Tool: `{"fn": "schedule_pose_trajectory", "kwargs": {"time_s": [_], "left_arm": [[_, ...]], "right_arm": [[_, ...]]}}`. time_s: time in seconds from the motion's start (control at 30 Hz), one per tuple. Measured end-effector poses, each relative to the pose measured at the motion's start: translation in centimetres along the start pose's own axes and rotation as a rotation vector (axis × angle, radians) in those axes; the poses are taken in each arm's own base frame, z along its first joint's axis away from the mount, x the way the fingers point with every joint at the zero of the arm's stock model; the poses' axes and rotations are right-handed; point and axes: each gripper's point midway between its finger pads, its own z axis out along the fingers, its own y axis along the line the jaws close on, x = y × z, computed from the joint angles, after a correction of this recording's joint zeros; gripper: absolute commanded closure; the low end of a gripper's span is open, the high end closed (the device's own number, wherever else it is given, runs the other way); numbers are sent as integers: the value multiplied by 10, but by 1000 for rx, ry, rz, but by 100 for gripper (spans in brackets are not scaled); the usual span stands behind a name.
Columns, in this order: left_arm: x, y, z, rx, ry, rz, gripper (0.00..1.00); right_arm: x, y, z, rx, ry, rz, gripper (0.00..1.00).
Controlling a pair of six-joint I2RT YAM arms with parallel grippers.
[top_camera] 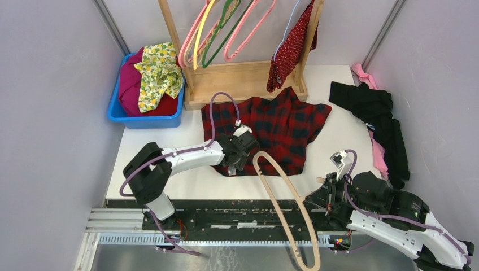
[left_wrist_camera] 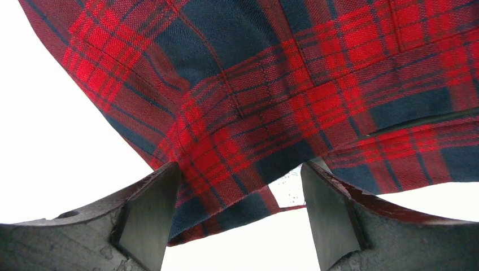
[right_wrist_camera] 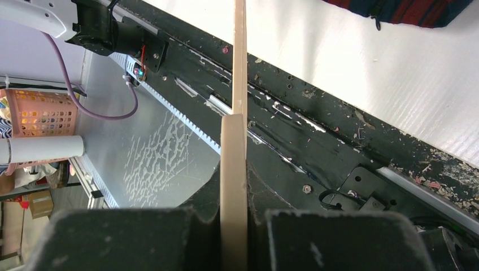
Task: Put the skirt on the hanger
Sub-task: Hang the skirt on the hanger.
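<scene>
The dark-red polka-dot skirt (top_camera: 291, 45) hangs from the thin pale lilac-blue hanger (top_camera: 287, 25) at the right end of the wooden rack, far from both grippers. My left gripper (top_camera: 237, 152) (left_wrist_camera: 240, 169) is open over the near-left corner of a red-and-black plaid garment (top_camera: 277, 127) (left_wrist_camera: 271, 84), whose hem lies between the spread fingers (left_wrist_camera: 149, 217). My right gripper (top_camera: 319, 195) (right_wrist_camera: 233, 169) is shut on a curved pale wooden hanger (top_camera: 282, 192) (right_wrist_camera: 239, 68) near the table's front edge.
A wooden rack (top_camera: 243, 76) at the back carries pink hangers (top_camera: 248, 28) and a green one. A blue bin (top_camera: 121, 113) with magenta and lemon-print cloth stands at the back left. A black garment (top_camera: 373, 107) and pink cloth (top_camera: 361, 73) lie along the right.
</scene>
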Motion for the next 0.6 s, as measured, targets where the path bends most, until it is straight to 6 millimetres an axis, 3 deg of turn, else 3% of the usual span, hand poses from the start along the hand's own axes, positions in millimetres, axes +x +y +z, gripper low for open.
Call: {"fn": "schedule_pose_trajectory", "kwargs": {"time_s": [0.2, 0.27, 0.37, 0.6], "left_arm": [[2, 9, 9, -57, 15, 28, 71], [2, 13, 11, -70, 19, 33, 78], [2, 15, 10, -77, 22, 34, 97], [-13, 16, -3, -51, -21, 5, 97]], "right_arm": [[0, 0, 0, 0, -1, 5, 98], [0, 0, 1, 1, 1, 5, 98], [2, -2, 3, 7, 6, 11, 99], [9, -4, 14, 6, 29, 26, 99]]}}
